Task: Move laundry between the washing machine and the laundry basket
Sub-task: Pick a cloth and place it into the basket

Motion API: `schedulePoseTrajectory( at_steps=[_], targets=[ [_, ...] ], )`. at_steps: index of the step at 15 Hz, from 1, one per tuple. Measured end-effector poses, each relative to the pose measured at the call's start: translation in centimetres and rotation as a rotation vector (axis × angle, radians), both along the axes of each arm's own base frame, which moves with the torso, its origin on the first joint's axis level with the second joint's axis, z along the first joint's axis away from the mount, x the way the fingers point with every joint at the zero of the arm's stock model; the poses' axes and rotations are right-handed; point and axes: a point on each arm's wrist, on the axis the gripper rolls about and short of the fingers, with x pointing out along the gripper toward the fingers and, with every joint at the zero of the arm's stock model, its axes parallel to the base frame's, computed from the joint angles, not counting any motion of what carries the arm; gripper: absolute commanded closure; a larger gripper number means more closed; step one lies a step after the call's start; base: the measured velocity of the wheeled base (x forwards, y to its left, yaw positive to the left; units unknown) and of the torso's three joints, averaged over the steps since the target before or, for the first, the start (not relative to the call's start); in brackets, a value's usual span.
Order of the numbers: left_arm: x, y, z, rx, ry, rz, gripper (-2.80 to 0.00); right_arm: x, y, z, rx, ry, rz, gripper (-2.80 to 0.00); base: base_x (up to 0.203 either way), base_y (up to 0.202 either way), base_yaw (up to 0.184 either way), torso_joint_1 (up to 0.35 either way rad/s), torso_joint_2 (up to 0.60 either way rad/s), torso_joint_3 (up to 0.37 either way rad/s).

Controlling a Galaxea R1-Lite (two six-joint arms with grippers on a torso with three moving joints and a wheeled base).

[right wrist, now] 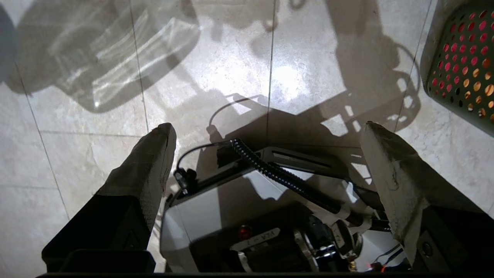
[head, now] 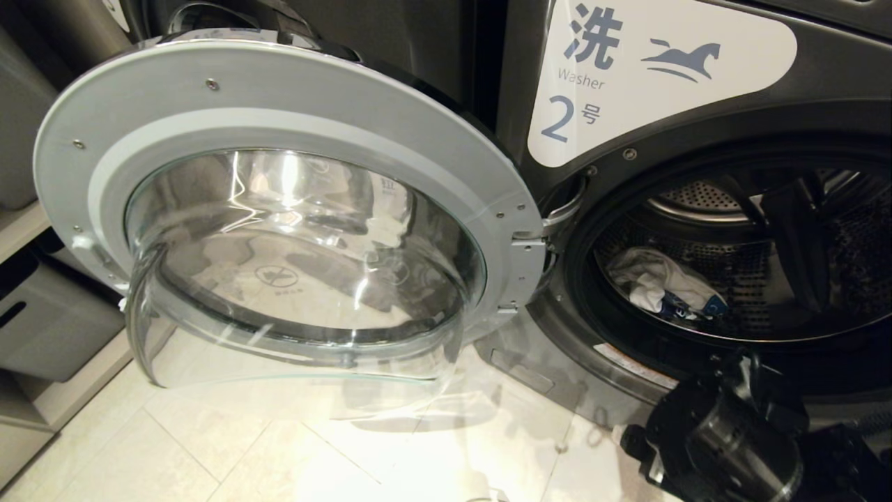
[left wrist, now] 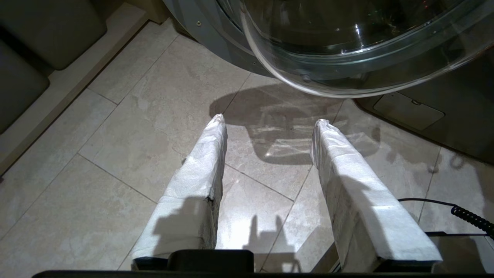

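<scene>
**Door open, clothes waiting in the drum**

On the far left are grey bins point(head: 49, 328) on a shelf. Next comes the big round door point(head: 279, 230) of the washing machine point(head: 822, 84). It is swung wide open, and its glass bowl sticks out over the pale floor tiles point(head: 209, 446).

The left gripper point(left wrist: 268, 123) hangs over the tiles, just in front of the door glass. Its two white-wrapped fingers point(left wrist: 200, 166) stand apart, and nothing is between them.

To the right of the door, a white label point(head: 655, 70) shows a blue horse, the word "Washer", a big Chinese sign and the number 2.

Below it is the open drum point(head: 732, 279). The laundry point(head: 651, 279) lies in the bottom of the drum, a white bundle with a little blue on it. It looks soft, light and floppy. It will likely sag and trail when lifted, so pinching a thick fold near the middle seems best. A loose corner might slip out or catch on the drum's rim.

The right gripper point(right wrist: 266, 133) is low, down in front of the machine, pointing at the floor and at part of the robot. Its fingers are spread wide and hold nothing.

Furthest right, in the right wrist view, is a corner of the laundry basket point(right wrist: 459, 73). Red and orange show through its holes.
</scene>
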Motion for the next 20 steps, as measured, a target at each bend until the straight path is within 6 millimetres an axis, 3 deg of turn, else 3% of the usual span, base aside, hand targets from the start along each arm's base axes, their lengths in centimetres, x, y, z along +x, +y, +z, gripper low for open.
schedulePoseTrajectory(
  at_steps=[5,10,15,20],
  targets=[
    [0.0,0.0,0.0,0.000,0.000,0.001,0.00,8.8,-1.8,0.7,0.089,0.051,-0.150,-2.80,0.000,0.000,0.000,0.000,0.00,0.000],
    [0.0,0.0,0.0,0.000,0.000,0.000,0.00,16.3,-3.9,0.6,0.006,-0.069,-0.052,-2.80,0.000,0.000,0.000,0.000,0.00,0.000],
    [0.0,0.0,0.0,0.000,0.000,0.000,0.00,21.9,-7.7,0.9,-0.158,-0.308,0.110,-2.80,0.000,0.000,0.000,0.000,0.00,0.000],
    [0.0,0.0,0.0,0.001,0.001,0.001,0.00,25.0,-11.2,0.6,-0.257,-0.356,0.088,-2.80,0.000,0.000,0.000,0.000,0.00,0.000]
  ],
)
